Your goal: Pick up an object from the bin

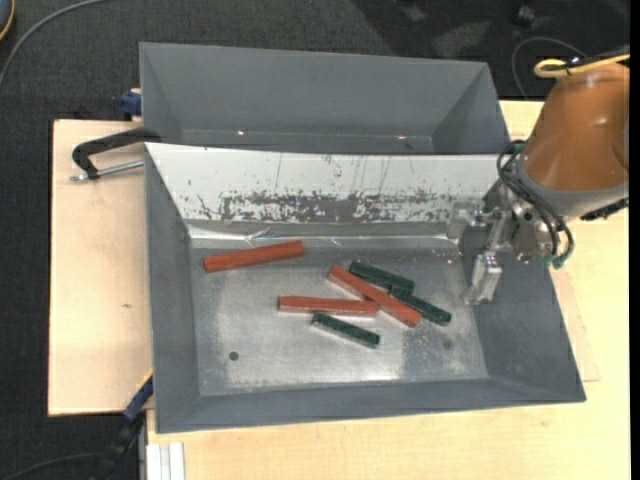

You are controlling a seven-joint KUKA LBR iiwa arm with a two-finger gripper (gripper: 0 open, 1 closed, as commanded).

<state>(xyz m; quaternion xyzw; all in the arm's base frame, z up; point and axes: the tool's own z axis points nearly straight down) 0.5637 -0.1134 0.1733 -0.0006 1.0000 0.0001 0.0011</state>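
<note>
Nearest the front wall of the bin [300,393] lies a dark green stick [345,328], with a red stick [328,306] just behind it. Behind those, red and green sticks cross in a small heap [385,293]. My gripper [483,286] hangs right of that heap; wide or narrow, I cannot tell. Farthest back lies a lone red stick [253,257].

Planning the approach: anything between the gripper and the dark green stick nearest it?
Nothing visible. Only bare bin floor shows between the gripper and the dark green stick; a red stick lies across its far end.
</note>
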